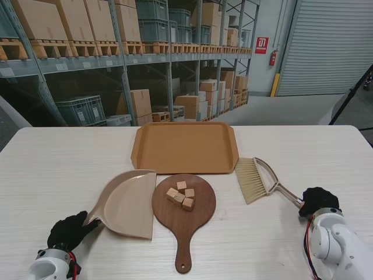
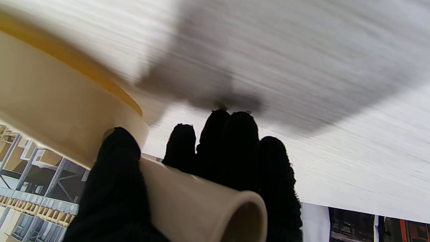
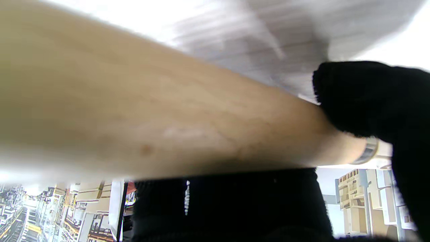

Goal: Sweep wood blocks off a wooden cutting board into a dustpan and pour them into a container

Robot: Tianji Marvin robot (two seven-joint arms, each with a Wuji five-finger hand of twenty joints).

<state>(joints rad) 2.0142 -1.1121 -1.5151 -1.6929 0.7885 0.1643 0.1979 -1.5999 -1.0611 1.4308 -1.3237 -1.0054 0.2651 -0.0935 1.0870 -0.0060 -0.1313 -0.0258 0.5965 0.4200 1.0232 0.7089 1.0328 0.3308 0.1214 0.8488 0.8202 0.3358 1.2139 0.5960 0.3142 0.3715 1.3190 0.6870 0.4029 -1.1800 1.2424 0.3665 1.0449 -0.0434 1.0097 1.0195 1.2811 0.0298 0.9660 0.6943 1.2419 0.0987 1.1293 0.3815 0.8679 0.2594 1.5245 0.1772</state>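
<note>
At frame centre the blocks (image 1: pixel 181 194) sit on the board (image 1: pixel 184 211), between dustpan (image 1: pixel 125 202), gripped by the left hand (image 1: pixel 68 231), and brush (image 1: pixel 254 179), its handle gripped by the right hand (image 1: pixel 317 200).

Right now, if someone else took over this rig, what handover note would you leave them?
Left hand: shut on the dustpan handle; pan lies on the table left of the board, mouth by its edge.
Right hand: shut on the brush handle; bristles right of the board, on or just over the table.
Blocks: all clustered on the board.
Tray: beyond the board, nothing in it.
Done: both tools grasped.
Left: sweep the blocks into the dustpan, pour them into the tray.
</note>
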